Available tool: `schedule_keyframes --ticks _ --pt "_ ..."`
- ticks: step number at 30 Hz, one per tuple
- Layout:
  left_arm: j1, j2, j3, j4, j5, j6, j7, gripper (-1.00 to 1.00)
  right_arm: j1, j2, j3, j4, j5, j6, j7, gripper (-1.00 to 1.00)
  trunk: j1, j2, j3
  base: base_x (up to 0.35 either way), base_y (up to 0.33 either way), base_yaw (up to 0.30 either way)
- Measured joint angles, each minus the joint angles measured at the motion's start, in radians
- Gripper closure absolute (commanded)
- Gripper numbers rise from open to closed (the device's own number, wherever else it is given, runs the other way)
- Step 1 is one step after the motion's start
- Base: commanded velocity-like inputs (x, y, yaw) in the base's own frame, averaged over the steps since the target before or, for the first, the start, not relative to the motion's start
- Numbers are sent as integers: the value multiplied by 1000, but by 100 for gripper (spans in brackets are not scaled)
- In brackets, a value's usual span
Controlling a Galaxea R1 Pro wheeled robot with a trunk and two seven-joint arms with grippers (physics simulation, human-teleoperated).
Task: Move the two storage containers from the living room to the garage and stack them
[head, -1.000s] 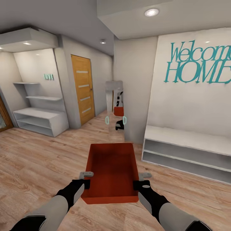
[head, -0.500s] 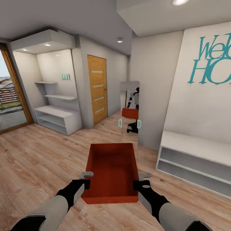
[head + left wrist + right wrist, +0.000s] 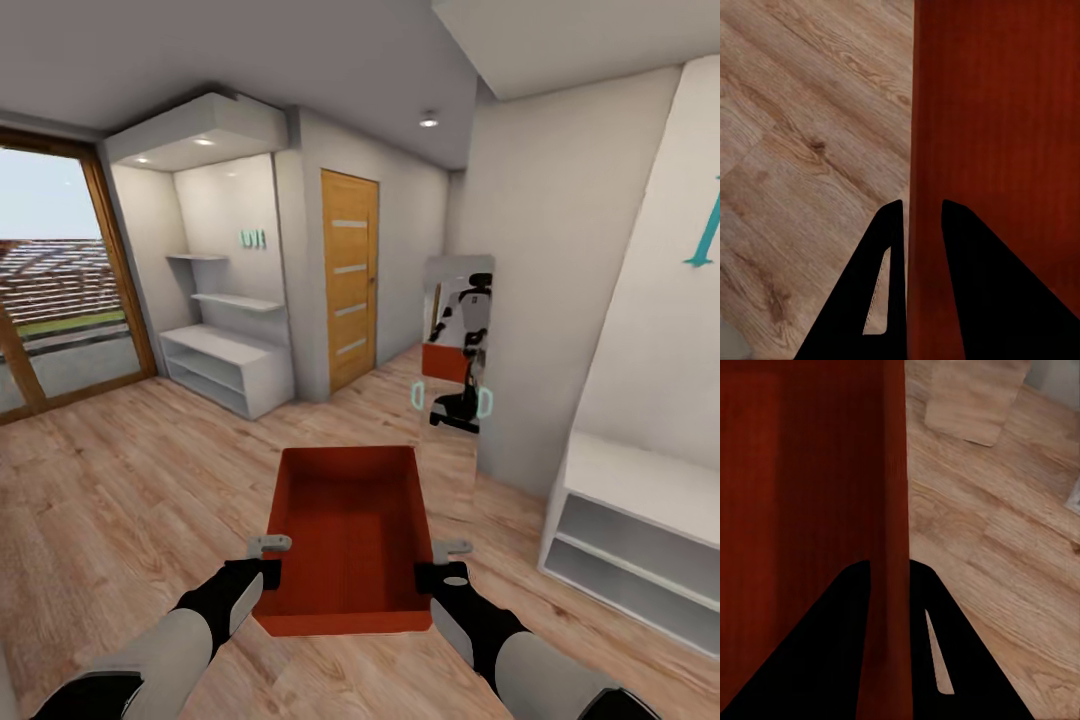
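I carry one orange-red storage container [image 3: 345, 535], open-topped and empty, level in front of me above a light wood plank floor. My left gripper [image 3: 268, 560] is shut on its left wall, and my right gripper [image 3: 432, 562] is shut on its right wall. In the left wrist view the black fingers [image 3: 889, 277] straddle the container wall [image 3: 926, 150]. The right wrist view has the same pinch, with fingers [image 3: 926, 637] either side of the wall [image 3: 896, 472]. No garage or concrete floor is in sight.
A tall mirror [image 3: 457, 350] ahead on a wall corner reflects me and the container. Left of it is a wooden door [image 3: 350, 275]. White shelving [image 3: 225, 360] fills an alcove, a glass door [image 3: 55, 300] is far left, and a low white bench shelf [image 3: 640, 520] is at right.
The whole view has swung left: the wall lettering has slid almost out at the right and the glass door has come in at the left. Both grippers hold the container as before.
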Motion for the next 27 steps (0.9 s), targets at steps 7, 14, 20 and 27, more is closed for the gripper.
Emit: schedule_keyframes --ticks 7,14,20,27 --pt "0 0 0 0 0 0 0 100 0 0 0 0 0 0 0 100 0 0 0 324 0 46" --pt "0 0 0 0 0 0 0 100 0 0 0 0 0 0 0 100 0 0 0 324 0 2" --pt "0 0 0 0 0 0 0 100 0 0 1 0 0 1 0 100 0 0 0 324 0 0" --pt "0 0 0 0 0 0 0 100 0 0 0 0 0 0 0 100 0 0 0 324 0 0"
